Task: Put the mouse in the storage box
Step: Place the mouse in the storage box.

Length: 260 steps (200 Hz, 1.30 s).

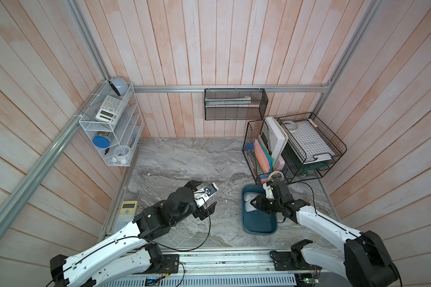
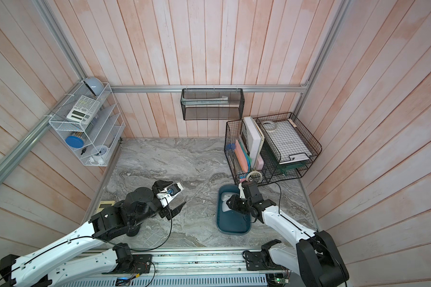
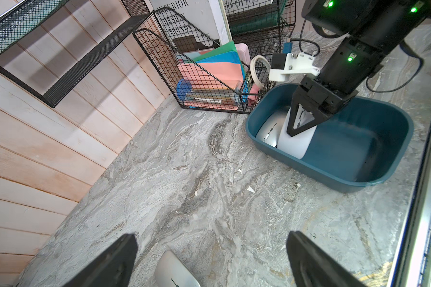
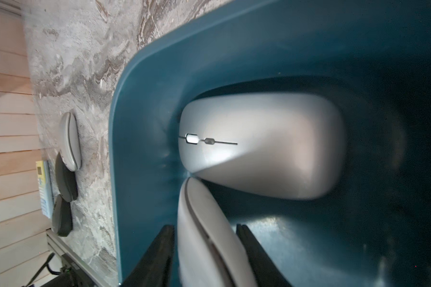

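The dark teal storage box [image 1: 259, 225] [image 3: 334, 184] sits on the marble table at the right. Inside it a silver mouse [image 4: 259, 144] [image 3: 269, 134] lies flat at the far end. Beside that one, a white mouse [image 4: 204, 238] [image 3: 296, 146] stands on its edge between the fingers of my right gripper [image 4: 205, 226] [image 1: 251, 201]. The jaws stand slightly apart from the white mouse, with a thin gap on each side. My left gripper [image 3: 212, 237] [image 1: 205, 195] hangs wide open over the table's middle, and another silver mouse [image 3: 174, 270] lies on the marble just under it.
Black wire baskets [image 1: 294, 149] with folders and a tape roll [image 1: 275, 175] stand right behind the box. A black mesh basket [image 1: 234, 104] hangs on the back wall, a white wire rack [image 1: 112, 129] on the left wall. A calculator [image 1: 126, 211] lies near the table's left edge.
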{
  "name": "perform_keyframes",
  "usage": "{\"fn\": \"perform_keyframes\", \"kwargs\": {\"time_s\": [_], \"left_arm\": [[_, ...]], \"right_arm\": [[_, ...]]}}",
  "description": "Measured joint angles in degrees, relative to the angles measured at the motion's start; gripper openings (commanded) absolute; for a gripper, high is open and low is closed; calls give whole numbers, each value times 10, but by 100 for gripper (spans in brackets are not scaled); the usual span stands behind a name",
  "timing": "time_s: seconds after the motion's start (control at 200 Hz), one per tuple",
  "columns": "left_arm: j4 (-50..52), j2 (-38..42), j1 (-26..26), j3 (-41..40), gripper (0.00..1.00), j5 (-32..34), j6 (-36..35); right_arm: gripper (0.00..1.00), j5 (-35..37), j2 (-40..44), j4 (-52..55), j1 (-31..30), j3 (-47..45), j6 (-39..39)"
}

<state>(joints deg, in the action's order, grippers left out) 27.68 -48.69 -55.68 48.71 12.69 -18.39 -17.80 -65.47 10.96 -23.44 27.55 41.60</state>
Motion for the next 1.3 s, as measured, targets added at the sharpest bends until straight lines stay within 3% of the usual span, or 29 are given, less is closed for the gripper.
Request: {"fn": "perform_keyframes", "kwargs": {"time_s": [0.5,1.3], "left_arm": [[0,0,0,0,100,0,0],[0,-1,0,0,100,19,8]], "right_arm": [[69,69,29,99,0,43,-29],[71,120,104,144,0,65,-82]]}}
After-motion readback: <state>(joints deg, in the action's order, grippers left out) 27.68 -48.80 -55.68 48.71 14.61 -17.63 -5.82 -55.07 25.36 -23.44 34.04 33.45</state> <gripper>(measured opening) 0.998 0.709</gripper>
